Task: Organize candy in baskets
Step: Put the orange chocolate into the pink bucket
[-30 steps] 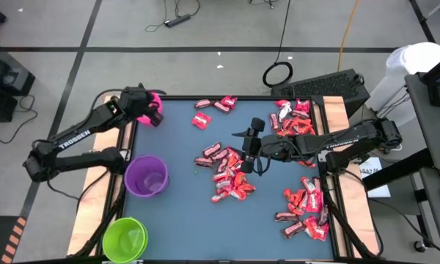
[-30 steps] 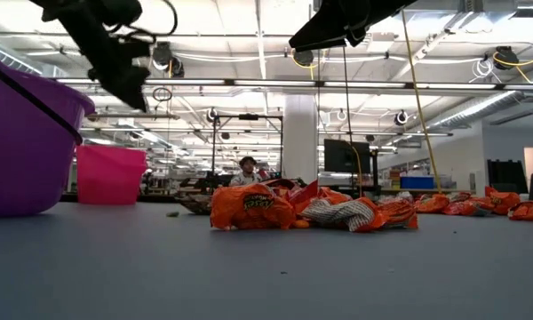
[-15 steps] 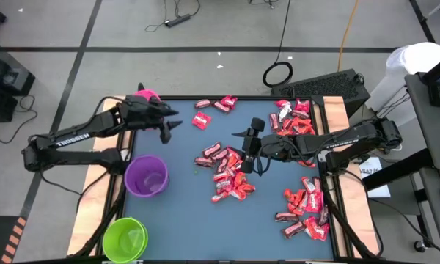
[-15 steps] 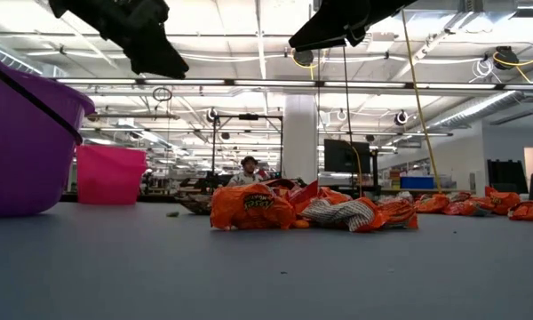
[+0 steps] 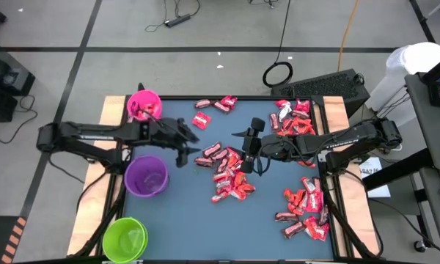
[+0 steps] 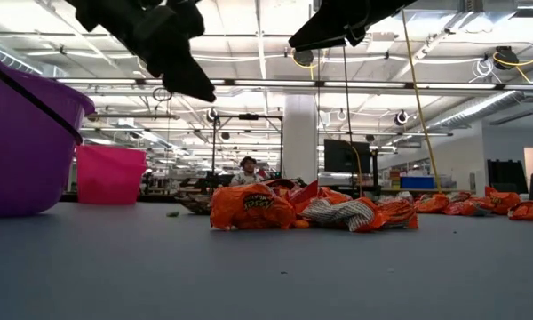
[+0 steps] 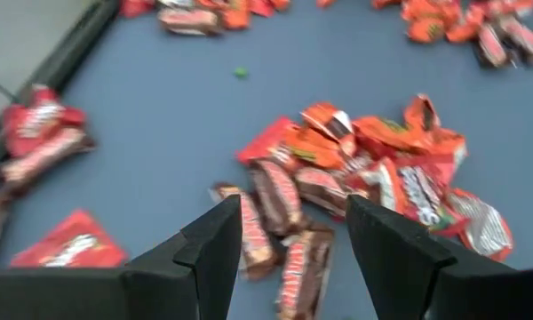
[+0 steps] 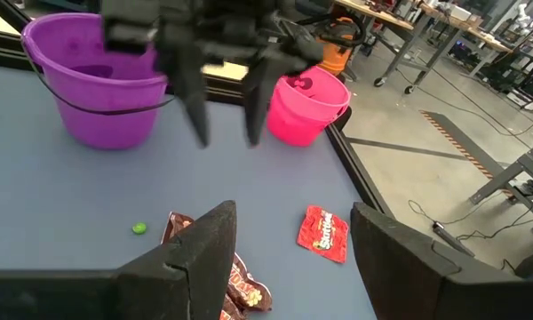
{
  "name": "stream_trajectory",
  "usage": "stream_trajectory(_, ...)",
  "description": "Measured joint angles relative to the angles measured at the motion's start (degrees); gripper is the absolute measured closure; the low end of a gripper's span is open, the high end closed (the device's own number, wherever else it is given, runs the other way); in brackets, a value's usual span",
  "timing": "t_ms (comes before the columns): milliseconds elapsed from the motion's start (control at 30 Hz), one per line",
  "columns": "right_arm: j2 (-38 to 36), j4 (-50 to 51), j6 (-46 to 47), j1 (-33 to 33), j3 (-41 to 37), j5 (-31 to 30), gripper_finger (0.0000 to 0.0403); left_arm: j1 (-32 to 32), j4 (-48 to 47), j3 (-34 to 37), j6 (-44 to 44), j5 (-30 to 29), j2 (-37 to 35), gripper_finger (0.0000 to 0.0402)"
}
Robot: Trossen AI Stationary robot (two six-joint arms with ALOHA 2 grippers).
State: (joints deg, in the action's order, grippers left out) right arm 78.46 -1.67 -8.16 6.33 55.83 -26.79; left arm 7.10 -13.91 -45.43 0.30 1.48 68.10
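- The left gripper (image 5: pixel 188 147) hangs over the blue table (image 5: pixel 176 213), reaching from the left side toward the middle; its two fingers (image 7: pixel 215 253) stand apart with nothing between them.
- Just ahead of it lies the middle pile of candy (image 5: pixel 226 170), a loose heap of red, orange and dark brown wrappers, and the gripper is near that heap but not touching it.
- The right gripper (image 5: pixel 251 147) hovers above the far edge of the same pile, its fingers (image 8: pixel 204 249) also spread wide and empty.
- More candy lies along the right rim, one cluster at the far right corner (image 5: pixel 292 116) and another toward the near right corner (image 5: pixel 306 209).
- A few pieces (image 5: pixel 213 108) lie apart near the far edge, one red packet on its own beside them.
- The pink basket (image 5: pixel 144 105) stands at the far left corner with something small inside.
- The purple basket (image 5: pixel 146 176) sits on the left side, near the left gripper.
- The green basket (image 5: pixel 125 238) stands at the near left corner.
- A small green speck (image 8: pixel 139 228) rests on the table close to the pile.
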Motion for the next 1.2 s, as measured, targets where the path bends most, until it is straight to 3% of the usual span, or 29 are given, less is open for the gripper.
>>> stream_trajectory(600, 0.0, 0.1, 0.0, 0.0, 0.0, 0.0, 0.0193, -12.2, 16.9, 0.0, -2.3, -0.1, 18.8, 0.0194)
stream_trajectory(1200, 0.0, 0.2, 0.0, 0.0, 0.0, 0.0, 0.0193, -14.2, 26.1, 0.0, -3.0, -2.4, 29.8, 0.0194)
